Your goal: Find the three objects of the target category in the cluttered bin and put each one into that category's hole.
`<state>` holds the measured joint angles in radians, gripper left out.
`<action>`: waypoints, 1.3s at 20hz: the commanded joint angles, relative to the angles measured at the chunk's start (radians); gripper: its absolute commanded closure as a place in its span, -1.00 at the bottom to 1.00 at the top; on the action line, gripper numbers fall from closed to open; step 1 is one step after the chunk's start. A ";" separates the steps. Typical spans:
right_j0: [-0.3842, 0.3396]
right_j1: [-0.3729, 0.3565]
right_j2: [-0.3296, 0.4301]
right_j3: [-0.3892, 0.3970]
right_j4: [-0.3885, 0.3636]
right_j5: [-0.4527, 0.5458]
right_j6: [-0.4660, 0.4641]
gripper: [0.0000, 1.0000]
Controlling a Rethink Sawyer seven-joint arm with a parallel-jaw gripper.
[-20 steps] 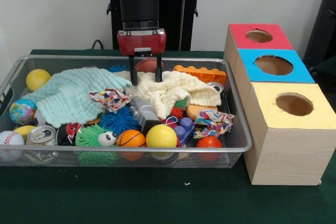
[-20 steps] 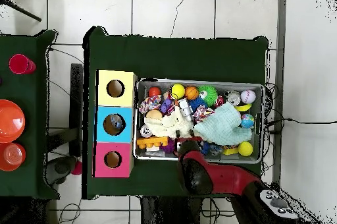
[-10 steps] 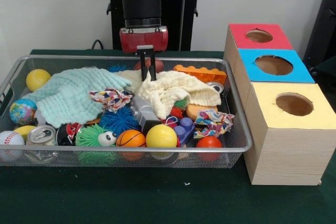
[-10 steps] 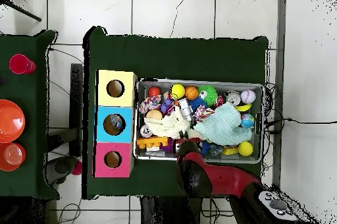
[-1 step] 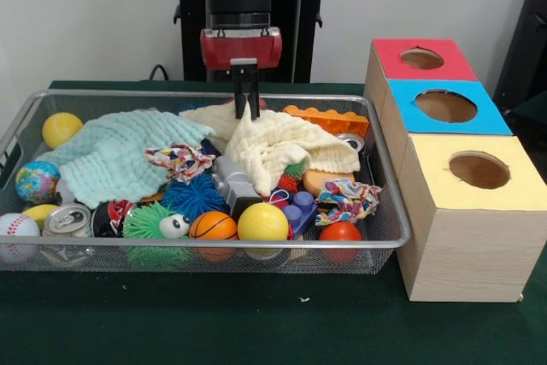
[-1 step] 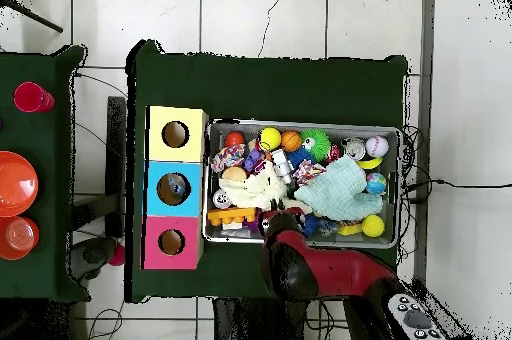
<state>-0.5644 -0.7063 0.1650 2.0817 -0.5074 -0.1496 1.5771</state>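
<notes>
So in the front view, far left of the wire bin [image 5: 389, 211] there's a yellow ball [image 5: 61, 129] at the back corner, a globe ball [image 5: 37, 181] below it, then a baseball [image 5: 17, 228] and a soda can [image 5: 68, 220] along the front rim. A mint green cloth [image 5: 115, 156] covers most of the left half. Next to it is a patterned fabric scrap [image 5: 178, 161], with a blue spiky ball [image 5: 193, 196], a green spiky ball with an eye [image 5: 154, 221] and a mini basketball [image 5: 213, 226] in front.

Middle of the bin: the claw [image 5: 245, 108] is clenched on a peak of the cream cloth [image 5: 286, 150], pinching it up at the back, with the rest of the cloth draped over the pile. A yellow ball sits at the front rim [image 5: 262, 222], with a blue block [image 5: 299, 209] and a red ball [image 5: 340, 232] just right of it. An orange block [image 5: 326, 119] lies along the back edge.

To the right of the bin, on the green desk [image 5: 256, 322], sits the box row: red hole box [image 5: 420, 59] at the back, blue hole box [image 5: 444, 107] in the middle, yellow hole box [image 5: 479, 170] nearest.
</notes>
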 commanded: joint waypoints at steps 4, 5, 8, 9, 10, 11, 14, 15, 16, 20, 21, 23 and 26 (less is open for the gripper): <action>-0.015 -0.117 -0.004 -0.086 -0.195 0.212 -0.101 1.00; -0.030 -0.124 0.012 -0.084 -0.209 0.220 -0.101 1.00; -0.085 -0.150 0.074 -0.074 -0.250 0.243 -0.109 1.00; -0.103 -0.159 0.095 -0.070 -0.258 0.253 -0.114 1.00; -0.120 -0.168 0.115 -0.065 -0.265 0.263 -0.118 1.00; -0.132 -0.176 0.131 -0.060 -0.269 0.272 -0.119 1.00; -0.179 -0.206 0.184 -0.039 -0.247 0.300 -0.102 1.00; -0.204 -0.219 0.216 -0.023 -0.221 0.309 -0.088 1.00; -0.228 -0.232 0.248 -0.007 -0.196 0.318 -0.073 1.00; -0.301 -0.285 0.351 0.040 -0.078 0.394 -0.050 1.00; -0.310 -0.293 0.369 0.045 -0.069 0.403 -0.054 1.00; -0.324 -0.304 0.393 0.050 -0.060 0.417 -0.062 1.00; -0.339 -0.305 0.417 0.057 -0.071 0.418 -0.071 1.00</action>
<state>-0.8819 -0.9692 0.4209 2.0845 -0.6110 0.1408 1.5771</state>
